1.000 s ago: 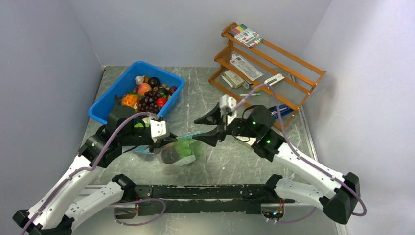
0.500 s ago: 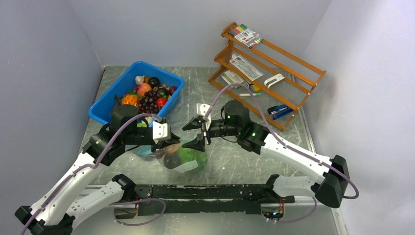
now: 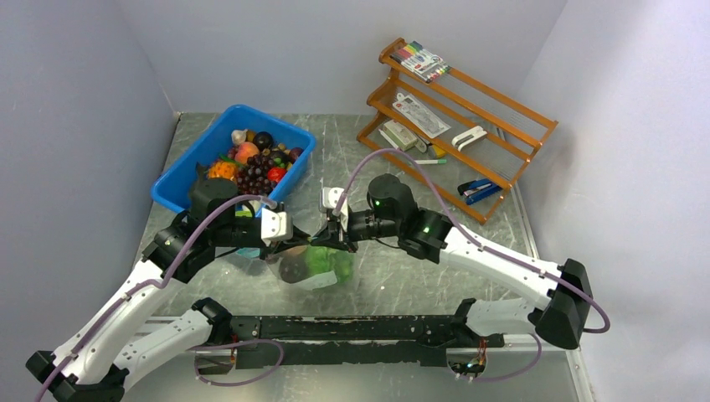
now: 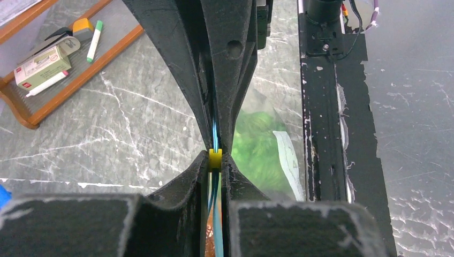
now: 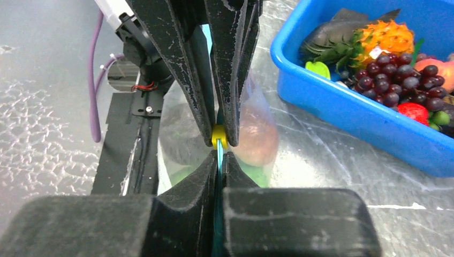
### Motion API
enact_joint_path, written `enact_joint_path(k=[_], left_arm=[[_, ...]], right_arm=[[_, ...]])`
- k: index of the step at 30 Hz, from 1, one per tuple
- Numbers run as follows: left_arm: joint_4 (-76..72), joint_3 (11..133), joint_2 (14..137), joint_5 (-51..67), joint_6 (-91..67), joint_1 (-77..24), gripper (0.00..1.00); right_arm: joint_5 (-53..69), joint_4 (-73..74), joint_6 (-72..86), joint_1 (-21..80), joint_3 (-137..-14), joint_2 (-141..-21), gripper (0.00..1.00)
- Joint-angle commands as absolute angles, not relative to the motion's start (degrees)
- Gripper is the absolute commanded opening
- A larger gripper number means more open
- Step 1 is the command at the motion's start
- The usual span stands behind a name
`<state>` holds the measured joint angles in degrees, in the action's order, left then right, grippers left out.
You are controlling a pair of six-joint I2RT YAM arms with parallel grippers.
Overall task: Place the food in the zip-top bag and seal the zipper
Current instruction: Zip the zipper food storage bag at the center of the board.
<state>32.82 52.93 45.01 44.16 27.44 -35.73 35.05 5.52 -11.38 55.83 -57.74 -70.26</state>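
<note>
- As both arms lean in over the near half of the worktop, the left gripper [image 4: 214, 169] is clenched hard on the zipper [image 4: 216, 231], the teal strip pinched flat between its fingers.
- Same story for the right gripper [image 5: 219, 156]: it is clamped on that strip from the opposite side, nose to nose with the left.
- Wedged between the two sets of tips is the yellow slider [image 5: 218, 136], touching both.
- The zip-top bag [image 3: 311, 273] sits right under the meeting grippers, close to the near edge and a little left of centre. I can't tell whether its bottom rests on the surface.
- Inside the bag there's green lettuce [image 4: 257, 144] beside the white label [image 4: 288, 156], a brownish round fruit [image 5: 256, 138] and a dark piece [image 3: 292, 268].
- The blue bin [image 5: 353, 110] stands toward the far-left corner, just beyond the left arm, loaded with grapes [image 5: 391, 80] and other toy food.
- The wooden rack [image 3: 456, 117] stands at the far-right corner, holding markers and stationery packs.
</note>
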Motion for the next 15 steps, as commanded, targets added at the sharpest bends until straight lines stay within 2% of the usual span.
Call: enact_joint_path(k=[1, 15], left_arm=[[31.36, 54.56, 44.56, 45.05, 29.06, -35.53, 0.07], [39.44, 57.28, 43.23, 39.02, 30.70, -35.60, 0.07]], right_arm=[[29.27, 6.58, -13.60, 56.11, -57.70, -67.02, 0.00], [13.93, -0.77, -10.65, 55.30, -48.59, -59.51, 0.00]])
